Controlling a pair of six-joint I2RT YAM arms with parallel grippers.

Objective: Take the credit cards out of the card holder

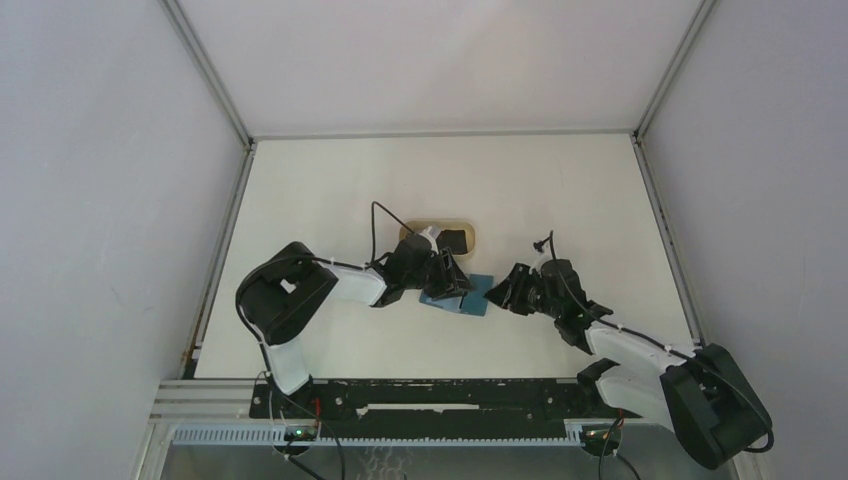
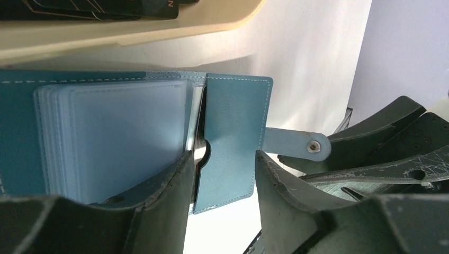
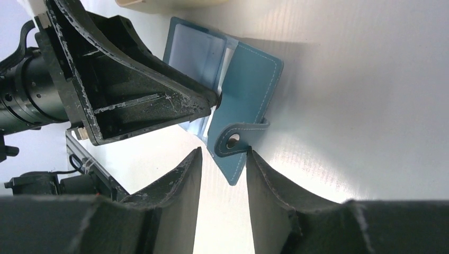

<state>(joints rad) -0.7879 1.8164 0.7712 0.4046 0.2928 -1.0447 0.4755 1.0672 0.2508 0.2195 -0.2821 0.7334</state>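
Observation:
The teal card holder (image 1: 458,296) lies open on the table just in front of the tan tray. In the left wrist view its clear sleeves (image 2: 116,132) fan to the left and a teal pocket flap (image 2: 235,121) stands between my fingers. A dark card edge (image 2: 199,154) shows in the pocket's notch. My left gripper (image 2: 223,156) is open astride that flap. My right gripper (image 3: 224,151) is partly closed, with the snap tab (image 3: 233,141) at its fingertips. A black card (image 1: 455,240) lies in the tray. I cannot make out a white card.
The tan oval tray (image 1: 482,238) sits right behind the card holder, and its rim (image 2: 132,32) is close above it in the left wrist view. The two grippers nearly meet over the holder. White walls enclose the table on three sides.

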